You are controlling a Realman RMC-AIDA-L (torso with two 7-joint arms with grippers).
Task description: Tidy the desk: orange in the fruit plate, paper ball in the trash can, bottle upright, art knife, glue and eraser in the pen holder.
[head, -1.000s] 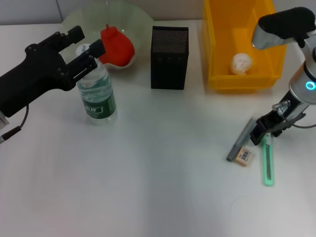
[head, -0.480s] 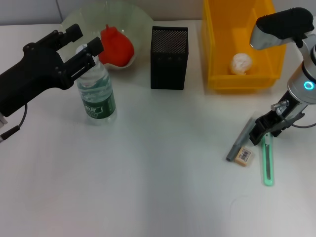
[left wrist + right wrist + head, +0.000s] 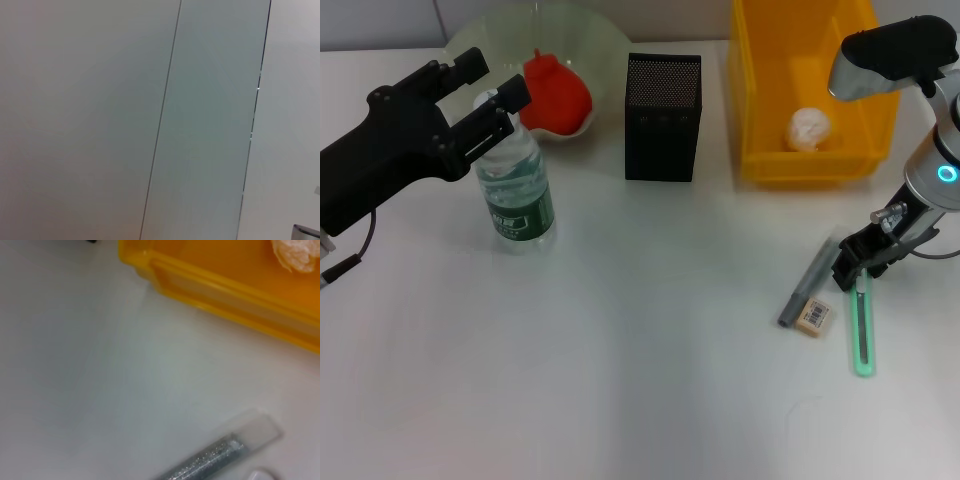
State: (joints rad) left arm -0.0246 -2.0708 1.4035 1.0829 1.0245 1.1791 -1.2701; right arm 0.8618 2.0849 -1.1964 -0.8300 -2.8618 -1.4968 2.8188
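The bottle (image 3: 516, 190) stands upright at the left. My left gripper (image 3: 490, 88) is open, its fingers on either side of the bottle's white cap. The orange (image 3: 558, 94) lies in the fruit plate (image 3: 605, 40). The paper ball (image 3: 810, 127) lies in the yellow trash can (image 3: 752, 90), which also shows in the right wrist view (image 3: 210, 285). My right gripper (image 3: 860, 262) looks open, low over the top end of the green art knife (image 3: 862, 330). The grey glue stick (image 3: 808, 283) (image 3: 210, 457) and the eraser (image 3: 815, 316) lie just left of it. The black mesh pen holder (image 3: 663, 117) stands centre back.
The left wrist view shows only a pale wall. The table's right edge is close to my right arm.
My left gripper has lifted slightly at the bottle's cap. My right gripper has shifted a little to the right, off the glue stick toward the art knife's top.
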